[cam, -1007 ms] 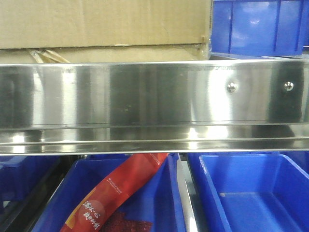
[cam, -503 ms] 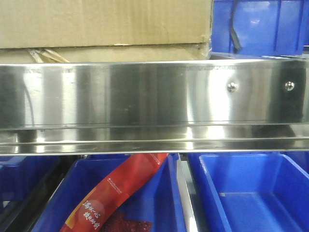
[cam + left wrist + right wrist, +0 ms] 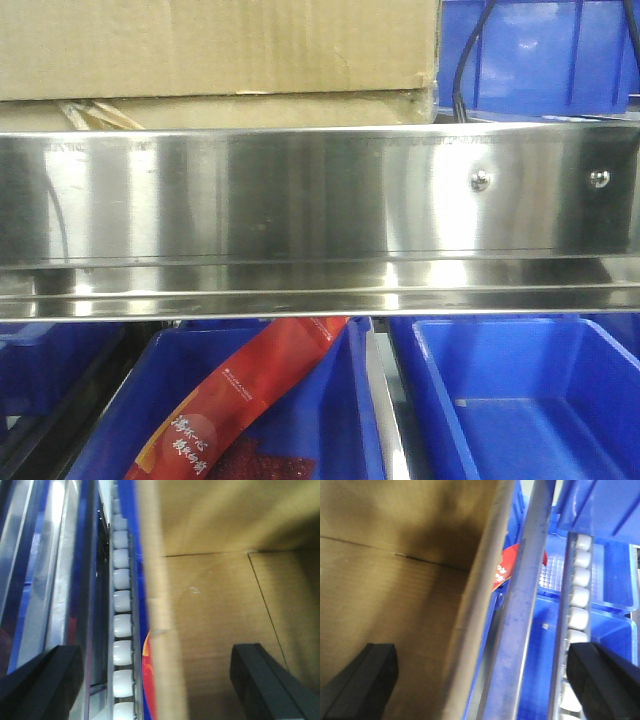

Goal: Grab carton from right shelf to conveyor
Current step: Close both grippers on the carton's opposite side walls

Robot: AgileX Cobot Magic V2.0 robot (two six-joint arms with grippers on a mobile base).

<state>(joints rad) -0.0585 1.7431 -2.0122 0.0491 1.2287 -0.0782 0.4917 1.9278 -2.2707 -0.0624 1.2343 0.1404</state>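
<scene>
The brown carton stands on the right shelf, behind its shiny steel front rail. In the left wrist view the carton fills the right half. My left gripper is open, its dark fingers astride the carton's blurred left edge. In the right wrist view the carton fills the left half. My right gripper is open, astride the carton's right edge, with one finger over cardboard. The conveyor is out of view.
Blue bins sit below the rail and another stands right of the carton. A red snack packet lies in the lower left bin. White roller tracks run beside the carton. A black cable hangs at upper right.
A black cable has come down into the front view at the upper right, before the blue bin. The carton has hardly shifted.
</scene>
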